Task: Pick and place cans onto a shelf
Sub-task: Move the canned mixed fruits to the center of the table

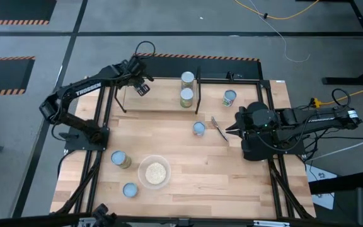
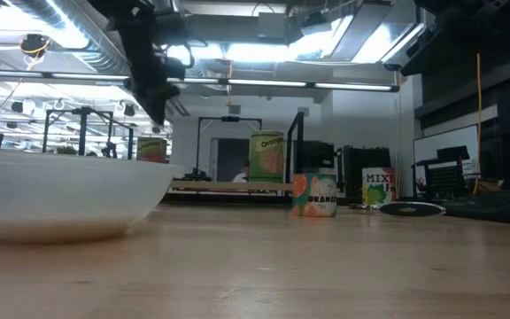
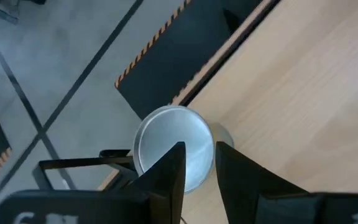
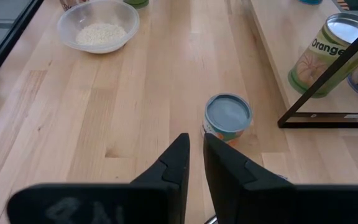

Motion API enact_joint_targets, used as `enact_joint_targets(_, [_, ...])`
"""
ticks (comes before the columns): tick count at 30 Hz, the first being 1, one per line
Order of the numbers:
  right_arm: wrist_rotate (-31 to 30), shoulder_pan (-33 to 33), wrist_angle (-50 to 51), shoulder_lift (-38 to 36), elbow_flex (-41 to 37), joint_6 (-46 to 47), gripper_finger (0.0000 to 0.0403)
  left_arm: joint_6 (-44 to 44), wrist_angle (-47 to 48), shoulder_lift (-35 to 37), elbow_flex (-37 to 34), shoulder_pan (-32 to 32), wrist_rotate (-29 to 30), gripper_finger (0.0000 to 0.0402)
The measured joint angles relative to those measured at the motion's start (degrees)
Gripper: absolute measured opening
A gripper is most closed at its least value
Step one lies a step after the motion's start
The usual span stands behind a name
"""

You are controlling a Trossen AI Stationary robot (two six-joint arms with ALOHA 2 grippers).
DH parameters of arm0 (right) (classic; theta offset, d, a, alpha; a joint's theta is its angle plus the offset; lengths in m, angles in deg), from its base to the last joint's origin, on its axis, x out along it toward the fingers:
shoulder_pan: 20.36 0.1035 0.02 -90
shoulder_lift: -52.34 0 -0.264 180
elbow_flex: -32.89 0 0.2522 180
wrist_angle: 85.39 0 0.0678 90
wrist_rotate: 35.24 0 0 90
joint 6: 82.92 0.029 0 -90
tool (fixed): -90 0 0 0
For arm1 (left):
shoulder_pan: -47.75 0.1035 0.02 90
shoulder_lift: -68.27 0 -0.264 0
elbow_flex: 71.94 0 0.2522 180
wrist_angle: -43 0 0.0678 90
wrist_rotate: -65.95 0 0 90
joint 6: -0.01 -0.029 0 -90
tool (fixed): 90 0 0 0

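At the far left corner of the shelf, the left tool hangs over a silver-topped can that stands upright on the board, right by its edge. The fingers are parted by a gap narrower than the can and hold nothing. From table height the tool shows just clear of the can's top, so I judge this to be the release end of a placement, with the can delivered.

Two more cans stand at the shelf's right end. The right tool waits well above the worktop beside a fork, its fingers almost together with a slim gap and nothing between them.

Next, the left arm probably needs to lift straight up so as not to nudge the can off the edge, then go for another. The nearest candidates are the blue-topped can just ahead of the right tool, and two cans near the bowl of grain (not part of the job). One further can stands to the right of the shelf.

Every can stands on end — long axis vertical, lid up — so a sideways grip across the body, with the fingers opened wider than they are now, looks right.
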Motion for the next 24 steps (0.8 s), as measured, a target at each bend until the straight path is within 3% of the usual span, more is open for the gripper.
enact_joint_targets(4, [-0.1,0.0,0.0,0.0,0.0,0.0,0.0053,3.3,-0.1,3.3,0.0,-1.5,-3.5,0.008])
enact_joint_targets(12, [-0.1,0.0,0.0,0.0,0.0,-0.3,0.0053,10.7,-3.3,6.0,0.1,-10.2,-17.1,0.008])
enact_joint_targets(18, [-0.6,0.0,0.0,0.0,0.0,-0.3,0.0053,13.7,-8.4,5.1,0.1,-21.6,-17.5,0.008])
enact_joint_targets(24, [-0.6,0.0,0.0,0.0,0.0,-0.2,0.0054,14.3,-15.9,4.6,0.1,-32.8,-12.3,0.008])
